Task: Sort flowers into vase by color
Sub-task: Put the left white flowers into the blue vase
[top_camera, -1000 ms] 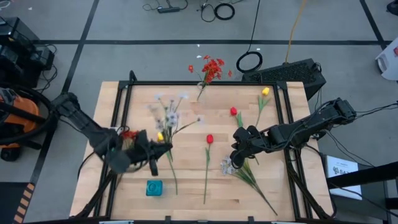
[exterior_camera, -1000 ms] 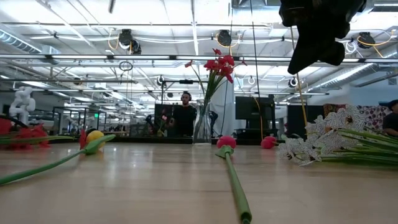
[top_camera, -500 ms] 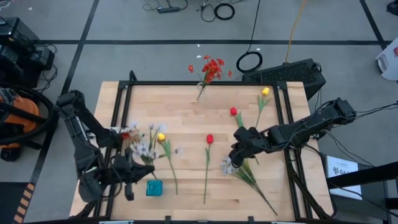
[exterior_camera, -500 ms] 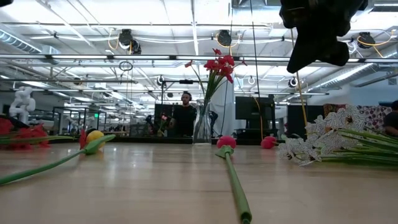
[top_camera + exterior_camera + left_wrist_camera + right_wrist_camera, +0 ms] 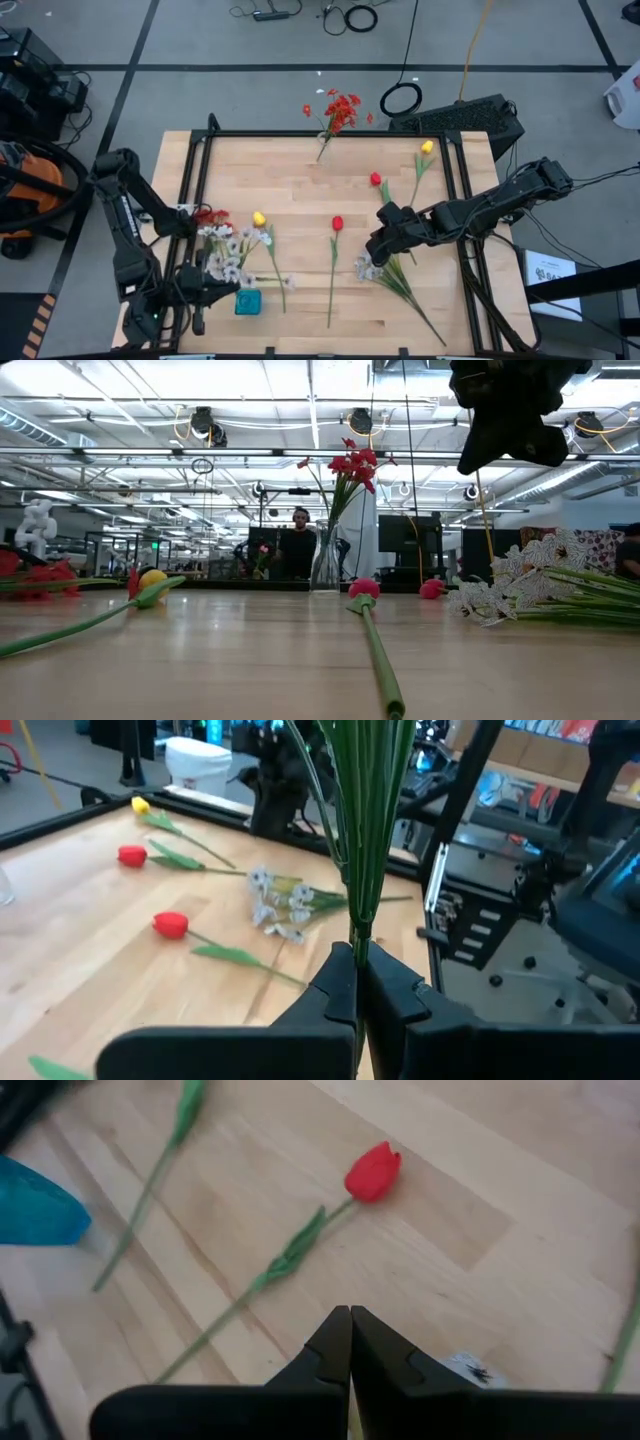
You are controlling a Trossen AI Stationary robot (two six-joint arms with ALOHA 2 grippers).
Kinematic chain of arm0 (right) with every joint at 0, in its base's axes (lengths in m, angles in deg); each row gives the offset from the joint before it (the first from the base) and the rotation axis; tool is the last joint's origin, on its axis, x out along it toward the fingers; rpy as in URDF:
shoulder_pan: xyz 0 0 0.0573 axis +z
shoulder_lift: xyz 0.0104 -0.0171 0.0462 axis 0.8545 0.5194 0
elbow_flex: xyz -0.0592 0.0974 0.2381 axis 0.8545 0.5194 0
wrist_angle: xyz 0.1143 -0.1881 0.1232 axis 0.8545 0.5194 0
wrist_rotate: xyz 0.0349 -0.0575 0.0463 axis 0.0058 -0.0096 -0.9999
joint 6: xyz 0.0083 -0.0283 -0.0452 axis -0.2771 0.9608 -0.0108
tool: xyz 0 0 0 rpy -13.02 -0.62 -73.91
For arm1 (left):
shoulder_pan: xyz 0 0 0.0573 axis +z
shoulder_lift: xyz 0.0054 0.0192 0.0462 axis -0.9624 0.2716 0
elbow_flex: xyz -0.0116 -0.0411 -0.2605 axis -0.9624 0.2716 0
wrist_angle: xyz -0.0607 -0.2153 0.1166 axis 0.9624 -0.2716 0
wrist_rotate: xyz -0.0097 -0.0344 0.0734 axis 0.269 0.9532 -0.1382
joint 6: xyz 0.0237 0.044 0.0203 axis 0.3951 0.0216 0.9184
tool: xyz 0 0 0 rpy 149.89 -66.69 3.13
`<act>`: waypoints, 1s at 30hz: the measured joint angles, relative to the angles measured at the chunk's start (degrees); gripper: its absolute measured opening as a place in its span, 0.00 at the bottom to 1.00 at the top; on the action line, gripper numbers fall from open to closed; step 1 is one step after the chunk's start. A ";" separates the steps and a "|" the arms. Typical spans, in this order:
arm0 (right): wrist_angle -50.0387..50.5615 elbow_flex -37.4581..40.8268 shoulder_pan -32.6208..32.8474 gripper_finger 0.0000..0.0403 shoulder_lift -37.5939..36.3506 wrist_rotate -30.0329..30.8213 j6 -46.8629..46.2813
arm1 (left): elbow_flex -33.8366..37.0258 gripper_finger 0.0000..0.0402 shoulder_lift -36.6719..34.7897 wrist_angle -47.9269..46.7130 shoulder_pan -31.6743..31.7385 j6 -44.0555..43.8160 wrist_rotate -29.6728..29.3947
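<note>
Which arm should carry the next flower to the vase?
Left, probably. The left gripper is already shut on a white spray by its green stems. The right gripper hangs shut and empty over the table near another white spray.

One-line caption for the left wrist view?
Left gripper shut on green stems above wooden table with red tulips.

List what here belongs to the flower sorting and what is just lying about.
Job:
vase holding the red cluster
red tulips
yellow tulips
white spray, stems in the shut left gripper
second white spray by the shut right gripper

Lying about:
teal block
cable loop on the floor
</note>
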 joint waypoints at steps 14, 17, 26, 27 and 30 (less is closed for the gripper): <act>-5.15 0.00 0.00 0.00 0.00 1.75 0.06 | 0.00 0.02 6.09 -4.60 -0.66 -10.09 -4.65; -5.15 0.00 0.00 0.00 0.00 1.73 0.38 | 0.00 0.02 8.11 -4.78 -0.40 -12.73 -7.04; -5.15 0.00 0.00 0.00 0.02 1.46 0.52 | 0.00 0.02 12.41 -4.21 0.00 -13.21 -3.07; -5.15 0.00 0.00 0.00 0.02 1.46 0.51 | 0.00 0.02 12.59 -4.21 0.00 -13.21 -3.01; -5.19 0.00 0.00 0.00 0.02 1.44 0.50 | 0.00 0.02 12.60 -3.70 0.00 -13.21 -2.84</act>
